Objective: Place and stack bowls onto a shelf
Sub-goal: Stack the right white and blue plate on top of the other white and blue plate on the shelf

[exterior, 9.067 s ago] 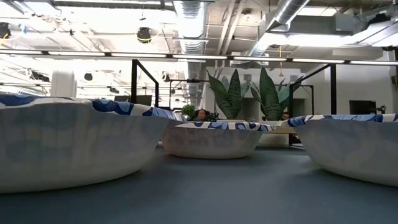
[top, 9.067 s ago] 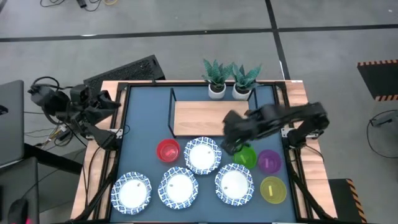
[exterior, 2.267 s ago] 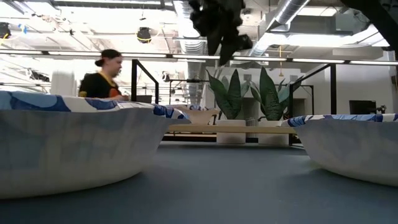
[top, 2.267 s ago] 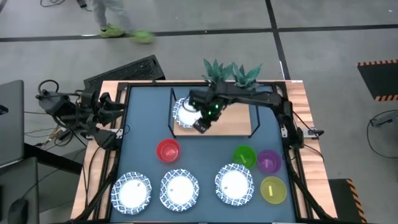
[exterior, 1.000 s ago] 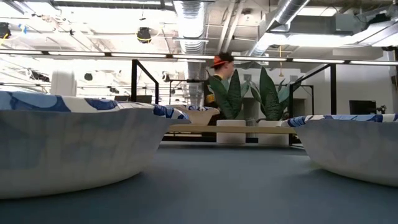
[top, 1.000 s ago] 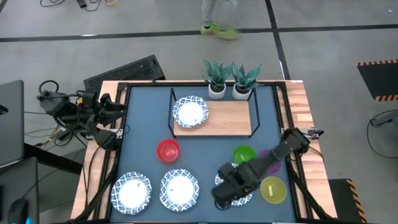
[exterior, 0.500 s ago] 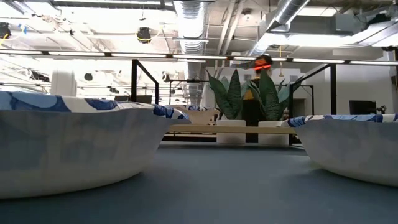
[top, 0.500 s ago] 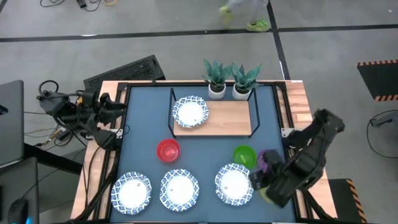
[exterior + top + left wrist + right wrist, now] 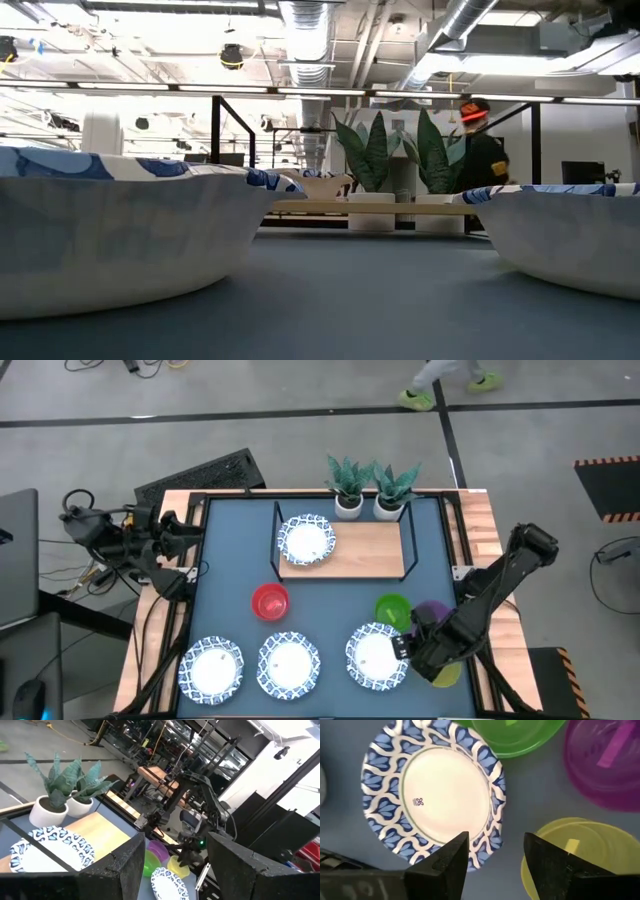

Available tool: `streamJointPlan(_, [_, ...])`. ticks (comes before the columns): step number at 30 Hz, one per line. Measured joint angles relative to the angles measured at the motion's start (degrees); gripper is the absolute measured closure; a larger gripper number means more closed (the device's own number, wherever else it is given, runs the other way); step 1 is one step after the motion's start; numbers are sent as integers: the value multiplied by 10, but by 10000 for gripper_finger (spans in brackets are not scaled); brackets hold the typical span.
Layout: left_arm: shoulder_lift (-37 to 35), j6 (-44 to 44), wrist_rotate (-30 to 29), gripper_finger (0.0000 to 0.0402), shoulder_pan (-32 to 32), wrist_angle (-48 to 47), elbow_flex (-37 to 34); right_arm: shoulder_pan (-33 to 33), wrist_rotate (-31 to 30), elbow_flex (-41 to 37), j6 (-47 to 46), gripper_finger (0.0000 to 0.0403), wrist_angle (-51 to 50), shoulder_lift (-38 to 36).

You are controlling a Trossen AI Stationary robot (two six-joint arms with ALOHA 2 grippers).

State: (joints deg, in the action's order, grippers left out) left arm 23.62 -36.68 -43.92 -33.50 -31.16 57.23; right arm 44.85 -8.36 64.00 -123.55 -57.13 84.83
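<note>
The right gripper (image 9: 412, 651) hangs low over the near right part of the table (image 9: 225, 575), its fingers (image 9: 442, 857) parted and holding nothing. It sits above the gap between the rightmost blue-rimmed bowl (image 9: 374, 657) and the yellow bowl (image 9: 442, 672), which the arm mostly covers from above. The green bowl (image 9: 392, 610) and purple bowl (image 9: 432, 614) sit just behind, close together. On the shelf (image 9: 365, 548) at the back, one blue-rimmed bowl (image 9: 306, 541) rests on the left half of the board. The red bowl (image 9: 269, 601) stands alone in front of the shelf, and two more patterned bowls (image 9: 211, 666) sit along the near edge. The left gripper (image 9: 172, 870) waits off the table's left side, open and empty. A person (image 9: 482, 160) shows in the room beyond the two plant pots (image 9: 348, 505).
</note>
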Motion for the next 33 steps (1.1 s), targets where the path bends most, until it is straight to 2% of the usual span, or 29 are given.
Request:
streamJointPlan(13, [0, -32, -20, 205, 0, -30, 0, -14, 14, -34, 26, 188, 71, 66])
streamJointPlan(23, [0, -32, -31, 205, 0, -40, 0, -45, 43, -34, 96, 192, 103, 112])
streamJointPlan(27, [0, -32, -31, 205, 0, -43, 0, -64, 64, -34, 115, 223, 107, 125])
streamJointPlan(33, [0, -33, -31, 205, 0, -43, 0, -76, 101, -34, 126, 306, 108, 130])
